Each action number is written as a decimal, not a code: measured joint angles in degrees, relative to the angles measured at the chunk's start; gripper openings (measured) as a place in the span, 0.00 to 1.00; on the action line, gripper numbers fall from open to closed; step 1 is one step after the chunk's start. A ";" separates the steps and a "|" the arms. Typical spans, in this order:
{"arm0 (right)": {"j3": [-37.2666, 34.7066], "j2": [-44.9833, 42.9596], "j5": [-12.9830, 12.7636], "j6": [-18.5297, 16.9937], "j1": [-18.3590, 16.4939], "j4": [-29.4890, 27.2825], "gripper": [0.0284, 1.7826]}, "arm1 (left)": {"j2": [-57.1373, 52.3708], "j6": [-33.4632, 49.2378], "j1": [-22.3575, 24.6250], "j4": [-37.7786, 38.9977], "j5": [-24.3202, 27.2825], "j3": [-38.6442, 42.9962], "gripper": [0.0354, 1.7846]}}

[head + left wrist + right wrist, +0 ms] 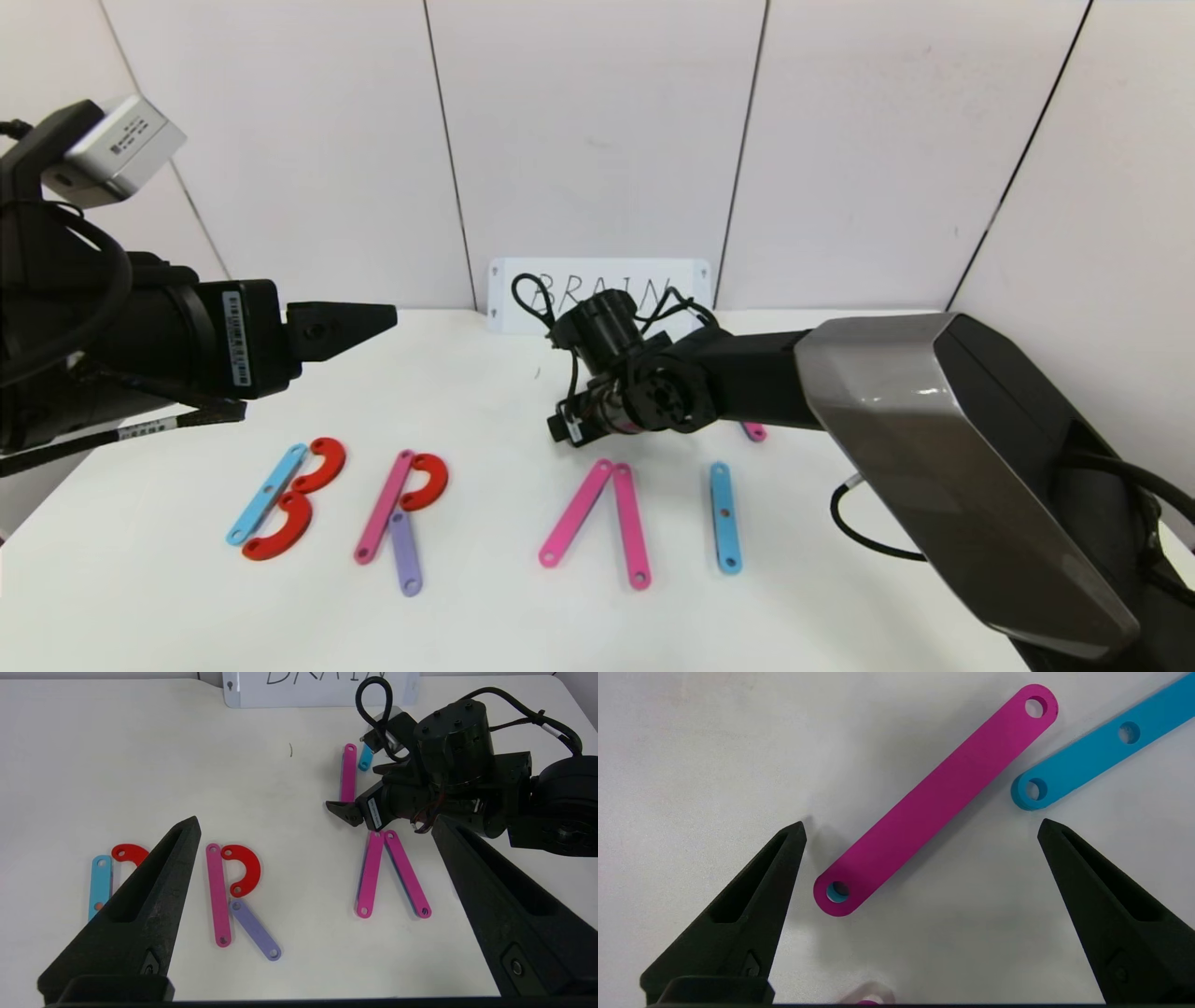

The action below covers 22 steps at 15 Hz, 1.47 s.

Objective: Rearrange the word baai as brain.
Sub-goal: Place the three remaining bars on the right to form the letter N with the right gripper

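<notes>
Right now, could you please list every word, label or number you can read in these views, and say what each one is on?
"BRAIN": handwritten in black on the white card propped against the back wall, partly hidden by the right arm.
Label with barcode on the left gripper body: too small to read.
Sticker on the grey camera box above the left arm: too small to read.
Label on the right gripper body: unreadable.

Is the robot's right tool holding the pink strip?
No, the right tool hangs open above the pink strip, which lies flat on the table.
</notes>
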<state>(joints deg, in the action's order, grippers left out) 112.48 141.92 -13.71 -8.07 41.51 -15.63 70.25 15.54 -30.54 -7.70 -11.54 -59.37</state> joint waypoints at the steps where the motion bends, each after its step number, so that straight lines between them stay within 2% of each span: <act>1: -0.02 0.06 0.00 -0.02 -0.06 0.00 0.98 | -0.05 -0.06 0.00 0.02 0.02 0.09 0.97; 11: -0.07 0.94 -0.15 -0.33 -1.57 0.80 0.98 | -0.13 -0.28 0.00 0.10 -0.02 0.16 0.97; 14: -0.07 0.89 -1.28 -0.39 -2.45 0.89 0.98 | -0.16 -0.28 -0.02 0.10 0.02 0.20 0.97; 18: -0.11 0.57 -1.48 -0.52 -4.39 0.56 0.98 | -0.17 -0.28 -0.05 0.10 0.00 0.22 0.97; 22: -0.18 0.26 -1.48 -0.57 -4.57 0.54 0.98 | -0.09 -0.28 -0.05 0.11 0.05 0.22 0.97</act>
<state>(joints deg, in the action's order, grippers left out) 112.30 142.18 -15.19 -8.64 36.94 -15.09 70.17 15.26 -30.59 -7.59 -11.50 -59.15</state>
